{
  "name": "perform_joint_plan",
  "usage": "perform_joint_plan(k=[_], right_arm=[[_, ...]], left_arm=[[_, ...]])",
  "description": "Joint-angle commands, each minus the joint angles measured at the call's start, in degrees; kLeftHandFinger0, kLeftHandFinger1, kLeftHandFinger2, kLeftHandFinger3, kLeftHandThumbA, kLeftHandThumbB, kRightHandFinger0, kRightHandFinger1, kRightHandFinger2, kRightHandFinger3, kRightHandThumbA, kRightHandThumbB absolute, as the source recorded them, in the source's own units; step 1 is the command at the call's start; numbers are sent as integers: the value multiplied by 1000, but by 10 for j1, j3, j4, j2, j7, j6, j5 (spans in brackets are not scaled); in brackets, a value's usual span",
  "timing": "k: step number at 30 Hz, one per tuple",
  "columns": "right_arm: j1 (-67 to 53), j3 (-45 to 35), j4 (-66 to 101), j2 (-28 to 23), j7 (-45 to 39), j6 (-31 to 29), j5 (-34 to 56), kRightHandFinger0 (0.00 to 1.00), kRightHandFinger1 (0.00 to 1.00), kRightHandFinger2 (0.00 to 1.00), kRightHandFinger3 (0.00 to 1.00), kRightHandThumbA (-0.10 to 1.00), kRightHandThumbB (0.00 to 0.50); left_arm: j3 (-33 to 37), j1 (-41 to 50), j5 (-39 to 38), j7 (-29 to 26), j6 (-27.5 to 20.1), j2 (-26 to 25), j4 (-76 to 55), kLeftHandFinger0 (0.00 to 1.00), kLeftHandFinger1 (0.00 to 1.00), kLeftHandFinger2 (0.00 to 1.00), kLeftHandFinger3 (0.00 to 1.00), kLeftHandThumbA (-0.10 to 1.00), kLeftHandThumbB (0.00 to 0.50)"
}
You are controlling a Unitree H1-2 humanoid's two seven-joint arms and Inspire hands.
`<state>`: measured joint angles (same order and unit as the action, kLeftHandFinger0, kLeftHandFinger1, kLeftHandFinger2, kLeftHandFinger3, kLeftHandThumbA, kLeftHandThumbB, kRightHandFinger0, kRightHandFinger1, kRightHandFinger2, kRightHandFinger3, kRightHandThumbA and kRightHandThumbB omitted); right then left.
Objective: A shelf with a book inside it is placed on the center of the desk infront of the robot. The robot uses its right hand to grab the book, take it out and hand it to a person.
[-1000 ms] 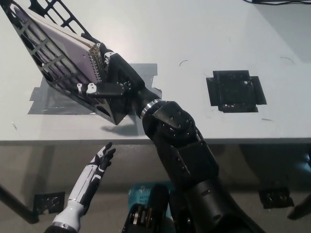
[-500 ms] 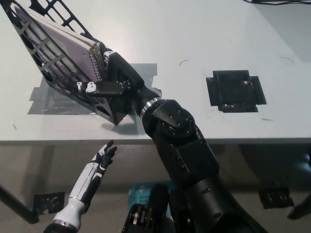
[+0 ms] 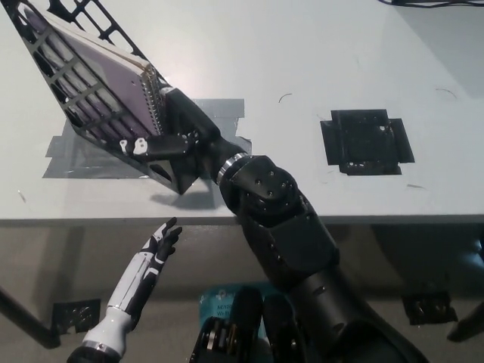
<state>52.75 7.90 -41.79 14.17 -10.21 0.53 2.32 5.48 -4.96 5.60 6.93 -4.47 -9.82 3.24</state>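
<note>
You see one black lattice shelf (image 3: 76, 83) tilted on the counter (image 3: 302, 68), one spiral-bound book (image 3: 113, 76) inside it. Your right hand (image 3: 170, 128) is open at the book's lower spiral end, reaching slightly deeper than a second ago. Your left hand (image 3: 155, 249) is in front of the counter edge, holding nothing, fingers apart.

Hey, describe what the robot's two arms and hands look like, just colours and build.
The right robot hand is black with small white tips, on a bulky, glossy black arm of rounded segments with a silver ring at the wrist. The left robot hand is slim, white with black fingers, on a thin white forearm.
</note>
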Motion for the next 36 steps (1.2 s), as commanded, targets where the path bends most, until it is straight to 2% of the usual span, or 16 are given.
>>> perform_joint_plan(k=[1,2,3,4,8,10,12,16,17,24,28,30,31,32,34,36], right_arm=[[46,30,-23,-2,74,-51,-81,800,833,918,1000,690,211],[54,77,-52,-11,161,-68,-170,218,273,417,610,584,83],[56,89,-60,-13,181,-72,-190,218,273,417,610,584,83],[56,99,-67,-12,208,-71,-208,9,16,120,372,628,65],[49,81,-76,-1,253,-116,-192,0,0,20,532,859,1],[47,55,-67,6,240,-117,-155,3,8,8,145,881,1],[45,35,-54,13,234,-111,-130,1,2,2,34,897,10],[41,2,-22,25,226,-104,-88,0,17,53,27,985,33],[36,-18,7,34,212,-95,-65,0,99,181,69,980,35],[18,-42,114,49,158,-43,-19,0,0,3,0,1000,67],[11,-36,142,43,134,-25,-16,74,34,71,152,1000,233],[9,-33,145,37,102,-26,3,398,418,509,540,1000,306],[9,-30,145,33,81,-29,14,685,730,852,882,1000,351],[9,-27,145,29,60,-30,24,952,979,1000,1000,1000,371],[10,-18,142,24,36,-26,28,1000,1000,1000,1000,1000,479],[10,-16,140,23,30,-23,28,1000,1000,1000,1000,996,500]], left_arm=[[-3,-10,-2,6,1,-7,-20,1000,1000,1000,1000,1000,320],[-1,-11,6,5,3,-9,-21,1000,1000,1000,1000,1000,329],[0,-11,7,5,4,-9,-21,1000,1000,1000,1000,1000,329],[0,-11,9,5,5,-9,-22,1000,1000,1000,1000,1000,324],[1,-17,10,4,5,-8,-19,1000,1000,1000,1000,1000,326],[2,-17,12,5,4,-10,-19,1000,1000,1000,1000,1000,337],[2,-17,11,5,3,-10,-18,1000,1000,1000,1000,1000,340],[-1,-16,1,8,7,-8,-19,1000,1000,1000,1000,1000,330],[0,-15,2,9,-3,-10,-16,1000,1000,1000,1000,991,318],[3,-17,7,9,-4,-13,-12,1000,1000,1000,1000,947,347],[5,-18,12,9,-2,-16,-11,1000,1000,1000,1000,957,355],[6,-18,16,8,1,-17,-13,1000,1000,1000,1000,955,352],[7,-18,19,8,1,-17,-13,1000,1000,1000,1000,958,348],[8,-19,20,8,1,-18,-13,1000,1000,1000,1000,957,346],[9,-19,19,10,2,-19,-14,1000,1000,1000,1000,942,349],[9,-21,17,12,6,-19,-15,1000,1000,1000,1000,940,354]])
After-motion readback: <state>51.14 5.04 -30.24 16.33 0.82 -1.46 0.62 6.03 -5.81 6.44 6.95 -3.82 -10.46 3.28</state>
